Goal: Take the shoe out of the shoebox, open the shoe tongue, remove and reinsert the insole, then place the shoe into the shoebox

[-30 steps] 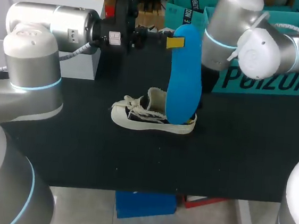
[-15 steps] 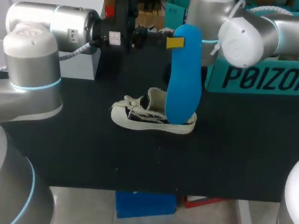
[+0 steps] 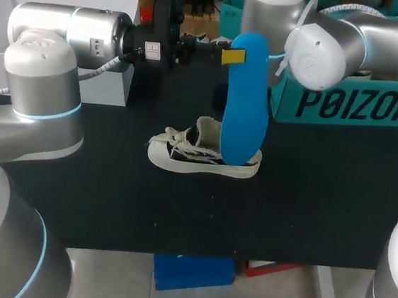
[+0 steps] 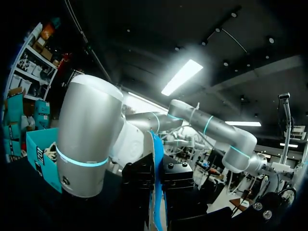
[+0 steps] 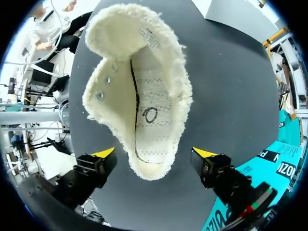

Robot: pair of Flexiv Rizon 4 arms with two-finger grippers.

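Note:
A cream shoe (image 3: pixel 202 156) lies on the black table (image 3: pixel 321 204), toe to the left. A blue insole (image 3: pixel 246 104) hangs upright, its lower end at the shoe's heel. My left gripper (image 3: pixel 230 55) is shut on its upper end. In the left wrist view the insole (image 4: pixel 155 154) shows edge-on between the black fingers of the left gripper (image 4: pixel 157 192). My right gripper (image 5: pixel 154 154) stands open above the shoe (image 5: pixel 139 96), looking into its fleecy lining. One yellow tip lies on each side of the shoe's end, neither touching it. In the head view the right gripper is hidden behind the insole.
A teal shoebox (image 3: pixel 346 100) stands at the back right, also seen beside the right gripper (image 5: pixel 262 161). A white box (image 3: pixel 57 6) stands at the back left. My right arm (image 3: pixel 324 41) crosses above the teal box.
My right arm has swung to the left, over the teal box and behind the insole. The left arm, insole and shoe have kept still.

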